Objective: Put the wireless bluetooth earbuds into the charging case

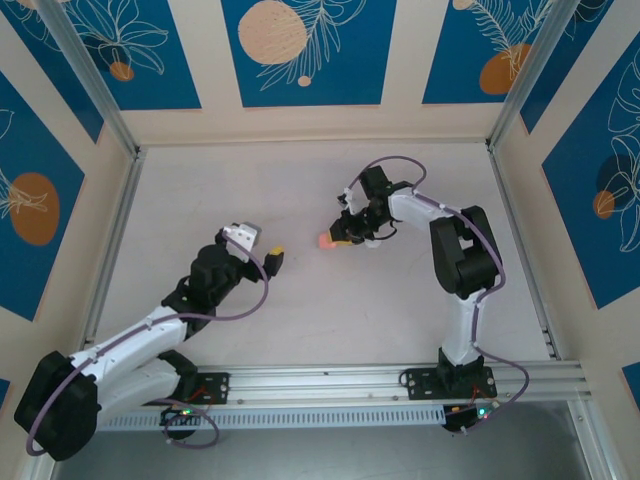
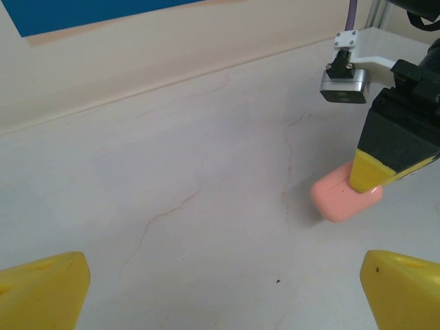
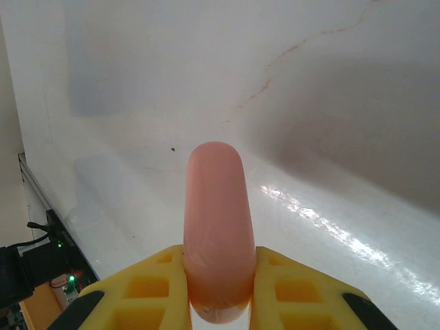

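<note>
I'm working inside what looks like a robotics lab test cell: the white table point(image 1: 330, 310) is boxed in by cream wall panels point(image 1: 300, 50) printed with blue leaf-and-circle patterns, held between bare aluminium posts point(image 1: 90, 78). My left arm point(image 1: 130, 345) and right arm point(image 1: 460, 250) are bolted to a slotted aluminium rail point(image 1: 330, 378) along the near edge, with purple cables point(image 1: 245, 308) looping free and small lit circuit boards point(image 1: 480, 408) at their bases.

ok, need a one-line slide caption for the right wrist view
Right claw shut on the closed coral-pink charging case, seen edge-on, white tabletop beyond.
</note>
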You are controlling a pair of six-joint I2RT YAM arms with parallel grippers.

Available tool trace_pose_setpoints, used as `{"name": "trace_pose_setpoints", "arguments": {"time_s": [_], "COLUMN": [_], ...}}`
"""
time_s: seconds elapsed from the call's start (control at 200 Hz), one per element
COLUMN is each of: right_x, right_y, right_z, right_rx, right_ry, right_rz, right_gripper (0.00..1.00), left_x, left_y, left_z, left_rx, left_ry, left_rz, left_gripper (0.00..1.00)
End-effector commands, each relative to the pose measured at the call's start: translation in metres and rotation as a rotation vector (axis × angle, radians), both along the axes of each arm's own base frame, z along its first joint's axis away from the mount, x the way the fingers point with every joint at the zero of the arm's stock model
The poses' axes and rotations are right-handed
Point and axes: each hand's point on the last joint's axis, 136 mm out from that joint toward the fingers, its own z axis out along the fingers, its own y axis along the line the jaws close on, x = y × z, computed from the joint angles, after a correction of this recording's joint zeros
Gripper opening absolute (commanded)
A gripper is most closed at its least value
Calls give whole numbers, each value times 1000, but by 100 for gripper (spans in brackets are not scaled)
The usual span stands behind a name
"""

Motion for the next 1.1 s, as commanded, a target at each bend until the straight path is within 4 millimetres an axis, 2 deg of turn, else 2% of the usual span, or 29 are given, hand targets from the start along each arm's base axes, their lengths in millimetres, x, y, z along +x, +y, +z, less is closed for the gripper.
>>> {"name": "trace_pose_setpoints", "arguments": {"time_s": [0.0, 0.695, 1.095], "right_x": [1, 5, 7], "right_y": [0, -3, -9], "right_z": [1, -23, -29], "right_rx": [2, -28, -52], "right_ry": [58, 129, 143], "right_rz": [-19, -41, -66], "right_gripper": [11, 17, 31], "left_x": [4, 7, 7], "left_y": [1, -1, 0], "left_z": [2, 0, 0], "left_rx": [13, 27, 29], "left_ry": [-4, 2, 2], "left_rz": [14, 14, 18], "left_gripper": [100, 100, 100]}}
